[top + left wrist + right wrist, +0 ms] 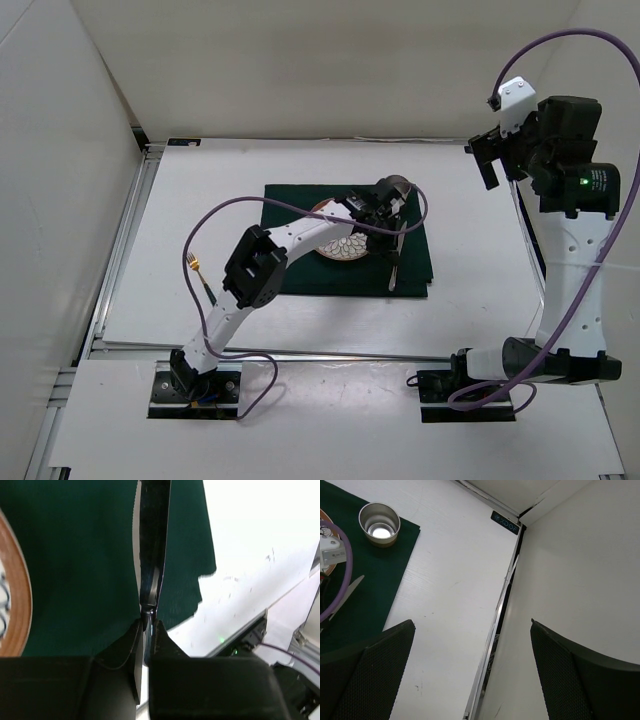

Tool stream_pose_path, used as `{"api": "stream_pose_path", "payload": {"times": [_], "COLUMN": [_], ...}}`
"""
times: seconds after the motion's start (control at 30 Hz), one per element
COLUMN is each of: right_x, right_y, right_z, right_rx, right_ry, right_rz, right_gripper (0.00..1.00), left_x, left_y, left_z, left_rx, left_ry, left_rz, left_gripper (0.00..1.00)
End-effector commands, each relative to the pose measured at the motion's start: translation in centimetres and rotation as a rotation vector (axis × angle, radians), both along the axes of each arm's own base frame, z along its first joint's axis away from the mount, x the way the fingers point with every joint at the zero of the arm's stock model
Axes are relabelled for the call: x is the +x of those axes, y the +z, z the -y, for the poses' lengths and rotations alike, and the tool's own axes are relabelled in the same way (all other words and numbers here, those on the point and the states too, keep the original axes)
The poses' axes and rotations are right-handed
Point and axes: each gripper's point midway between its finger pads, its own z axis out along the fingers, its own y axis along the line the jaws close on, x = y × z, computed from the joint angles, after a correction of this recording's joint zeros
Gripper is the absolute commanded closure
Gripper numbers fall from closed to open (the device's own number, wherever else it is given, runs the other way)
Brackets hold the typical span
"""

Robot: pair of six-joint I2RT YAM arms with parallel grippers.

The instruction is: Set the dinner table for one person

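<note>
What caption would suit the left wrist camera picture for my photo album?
Left arm's jaws clamp a knife over the green cloth, beside the brown-rimmed plate.

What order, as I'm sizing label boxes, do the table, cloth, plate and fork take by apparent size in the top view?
1. table
2. cloth
3. plate, partly hidden by the left arm but clearly bigger than the fork
4. fork, thin, its handle end behind the arm
</note>
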Motion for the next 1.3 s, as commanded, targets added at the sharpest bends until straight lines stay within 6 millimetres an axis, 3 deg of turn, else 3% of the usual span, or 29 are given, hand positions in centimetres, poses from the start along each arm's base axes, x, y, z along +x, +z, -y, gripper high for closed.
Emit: {"api": "stream_pose_path", "payload": {"times": [0.0,0.03,0.1,0.2,0.43,0.67,0.93,1.23,1.27], "right_x": [-0.1,-0.1,-0.1,-0.1,-1.0,-1.3,-1.6,-1.6,-1.9], "right_y": [1.1,1.1,1.1,1.1,1.3,1.9,1.2,1.2,1.5], "right_z": [0.1,0.1,-0.1,0.1,0.1,-0.1,0.1,0.0,0.0], "right_rx": [0.021,0.021,0.025,0.037,0.052,0.055,0.060,0.076,0.076], "right_ry": [-0.014,-0.014,-0.005,-0.012,-0.015,-0.007,-0.008,-0.005,-0.005], "right_rz": [0.047,0.047,0.047,0.047,0.044,0.063,0.043,0.043,0.052], "right_gripper": [0.00,0.00,0.00,0.00,0.00,0.00,0.00,0.00,0.00], "left_x": [1.6,2.0,2.3,3.1,4.0,4.6,5.4,6.8,6.8], "left_y": [2.5,3.1,1.9,3.0,1.7,-0.9,-0.9,-2.5,-1.9], "left_z": [1.9,2.1,2.3,3.1,3.5,3.5,5.0,3.8,3.9], "left_rx": [-0.076,-0.084,-0.071,-0.107,-0.093,-0.054,-0.086,-0.025,-0.036], "left_ry": [0.013,0.020,0.016,0.005,0.004,0.015,0.015,0.089,0.097], "left_rz": [0.062,0.081,0.089,0.129,0.154,0.162,0.199,0.213,0.214], "left_gripper": [0.90,0.90,0.90,0.90,0.90,0.90,0.90,0.90,0.90]}}
